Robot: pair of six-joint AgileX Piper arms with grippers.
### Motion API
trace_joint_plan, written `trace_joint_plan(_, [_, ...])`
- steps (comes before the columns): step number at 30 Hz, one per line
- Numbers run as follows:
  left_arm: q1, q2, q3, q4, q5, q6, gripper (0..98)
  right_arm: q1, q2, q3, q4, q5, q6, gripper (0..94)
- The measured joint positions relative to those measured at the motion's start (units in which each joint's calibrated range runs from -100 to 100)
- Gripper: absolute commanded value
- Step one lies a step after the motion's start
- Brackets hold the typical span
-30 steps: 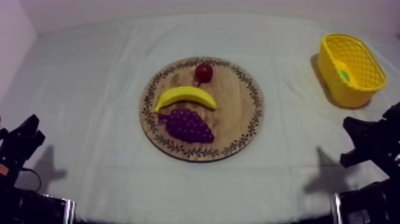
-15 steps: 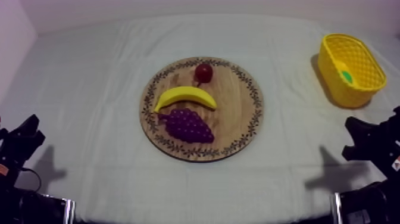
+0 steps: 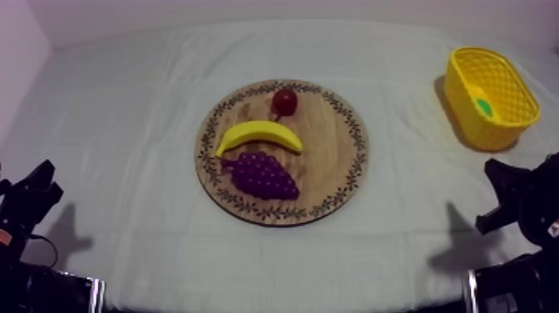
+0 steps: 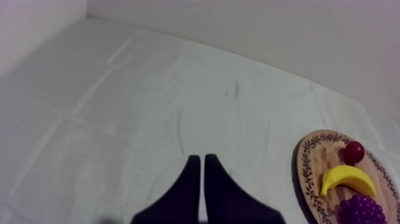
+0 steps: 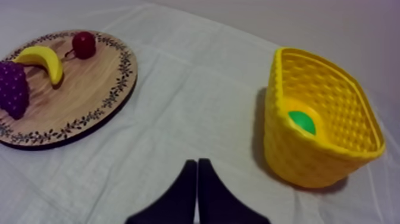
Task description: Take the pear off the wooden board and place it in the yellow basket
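Now right tool [image 5: 197, 162] sitting low over counter [image 5: 196, 89], showing as narrow closed wedge, gripping nothing; left tool [image 4: 199, 158] doing same at opposite side. Just beyond right tool, yellow basket [image 5: 297, 158] holding what I am judging to be pear [image 5: 302, 122], green, mostly hiding behind wall. Farther off, between tools, wooden board [image 5: 89, 83] carrying banana [image 5: 41, 58], grapes [image 5: 13, 86], small red fruit [image 5: 84, 44]. Both tools likely idling because job looking done.

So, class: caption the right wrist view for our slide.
Shut right gripper faces the yellow basket holding the pear.
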Motion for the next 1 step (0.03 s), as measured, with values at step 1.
trace_joint_plan(1, [0.00,0.00,0.00,0.00,0.00,0.00,0.1,0.00,0.00,0.00,0.00,0.00,-0.19,0.4])
